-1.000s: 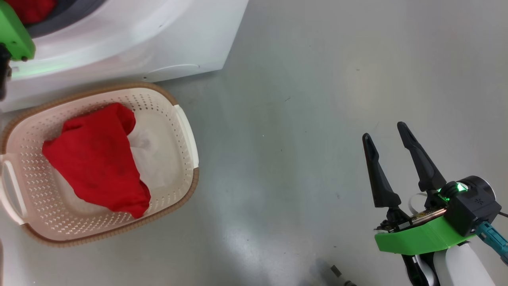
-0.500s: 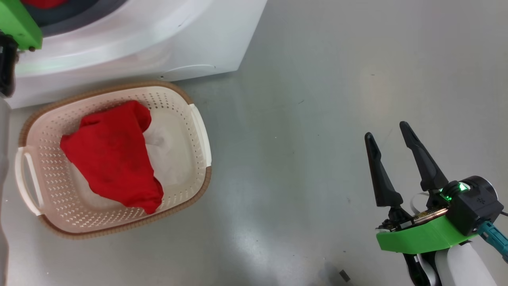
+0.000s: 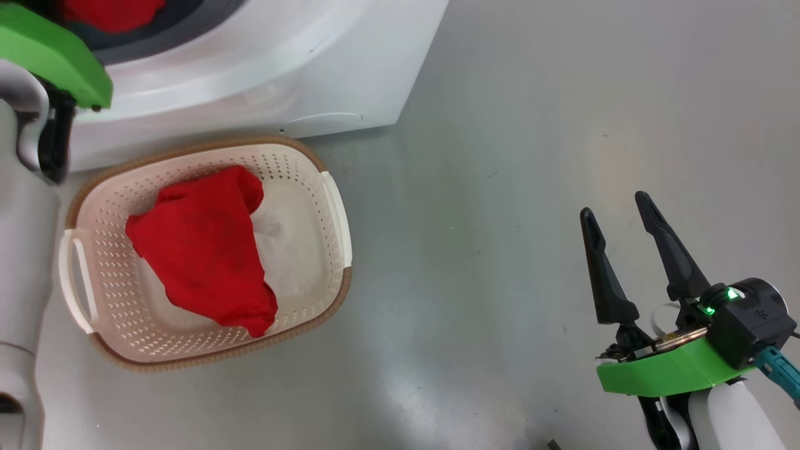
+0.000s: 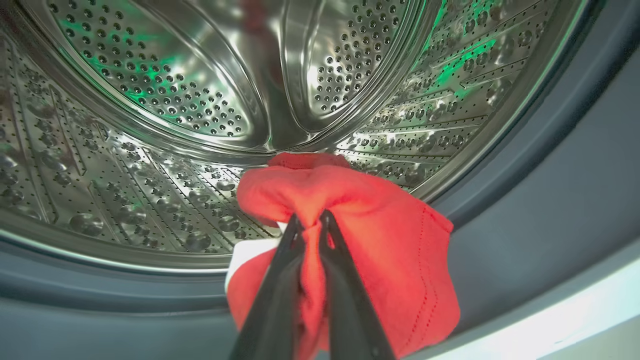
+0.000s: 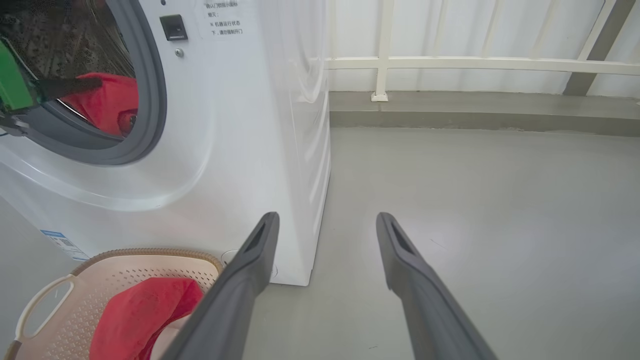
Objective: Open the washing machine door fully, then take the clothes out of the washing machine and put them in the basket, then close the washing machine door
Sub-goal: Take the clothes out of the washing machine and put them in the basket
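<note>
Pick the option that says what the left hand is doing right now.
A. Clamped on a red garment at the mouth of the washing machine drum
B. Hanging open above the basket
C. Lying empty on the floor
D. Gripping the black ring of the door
A: in the left wrist view, the left hand has its fingers pinched on the red garment at the front of the washing machine drum.

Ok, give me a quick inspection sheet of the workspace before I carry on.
Surface: grey floor, glossy.
Job's things: washing machine with steel drum; red garment at the drum mouth; basket on the floor before the machine, holding a second red garment.
Clutter: small dark object at the head view's bottom edge, unidentifiable.
Grippers: left gripper shut on the red garment; right gripper open, empty, above the floor.
Cables: teal connector at the right wrist.
Surroundings: white railing behind.
</note>
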